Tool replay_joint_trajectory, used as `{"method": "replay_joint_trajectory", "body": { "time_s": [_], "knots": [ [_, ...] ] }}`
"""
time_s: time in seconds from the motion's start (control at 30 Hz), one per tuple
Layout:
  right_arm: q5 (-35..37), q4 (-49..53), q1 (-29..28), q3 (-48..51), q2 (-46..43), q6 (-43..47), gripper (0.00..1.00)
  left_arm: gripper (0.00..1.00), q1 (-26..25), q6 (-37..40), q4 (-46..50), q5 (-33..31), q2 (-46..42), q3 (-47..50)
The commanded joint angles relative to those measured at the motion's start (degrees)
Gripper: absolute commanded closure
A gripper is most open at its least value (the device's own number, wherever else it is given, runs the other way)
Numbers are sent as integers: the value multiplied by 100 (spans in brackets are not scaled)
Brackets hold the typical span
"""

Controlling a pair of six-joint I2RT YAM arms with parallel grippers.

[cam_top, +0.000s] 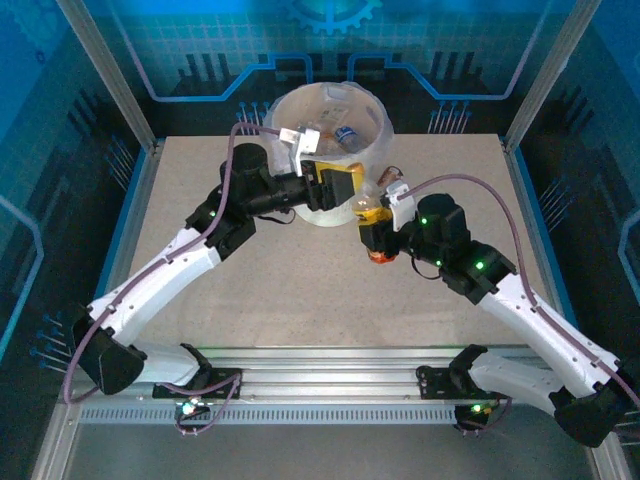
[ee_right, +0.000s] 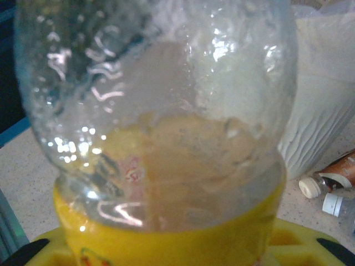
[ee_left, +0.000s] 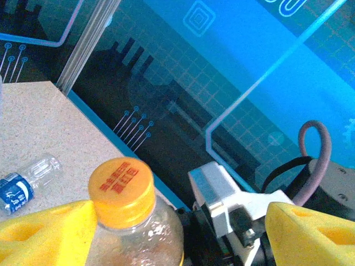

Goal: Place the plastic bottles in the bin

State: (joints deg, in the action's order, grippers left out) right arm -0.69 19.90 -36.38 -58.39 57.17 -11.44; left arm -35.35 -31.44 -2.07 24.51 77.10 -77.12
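Nearest the camera, I find the right gripper (cam_top: 374,228) clamped around the yellow label of a clear bottle (ee_right: 166,138). The label's print is cut off and I cannot read it. The left wrist view shows this bottle's orange cap (ee_left: 122,188), stamped with red characters I cannot make out. The cap stands between the yellow fingers (ee_left: 50,233) of the left gripper (ee_left: 178,221). Its jaws are wide apart, with the cap close to one finger and clear of the other. Beyond, a blue-labelled bottle (ee_left: 22,185) lies on the table (ee_left: 33,122), its white lettering illegible. The right wrist view adds a brown-labelled bottle (ee_right: 338,169) lying beside the white bin (ee_right: 324,94).
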Motion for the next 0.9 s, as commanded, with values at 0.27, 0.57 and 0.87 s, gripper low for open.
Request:
{"method": "replay_joint_trajectory", "body": {
  "time_s": [0.27,0.57,0.87],
  "knots": [
    [-248,-459,-166,-370,219,122,57,31,52,515,503,-216,277,-488],
    [-304,-492,-246,-517,433,165,57,57,55,653,527,-433,310,-581],
    [-300,-452,-347,-621,515,257,57,43,183,485,344,-516,428,-561]
  ]
}}
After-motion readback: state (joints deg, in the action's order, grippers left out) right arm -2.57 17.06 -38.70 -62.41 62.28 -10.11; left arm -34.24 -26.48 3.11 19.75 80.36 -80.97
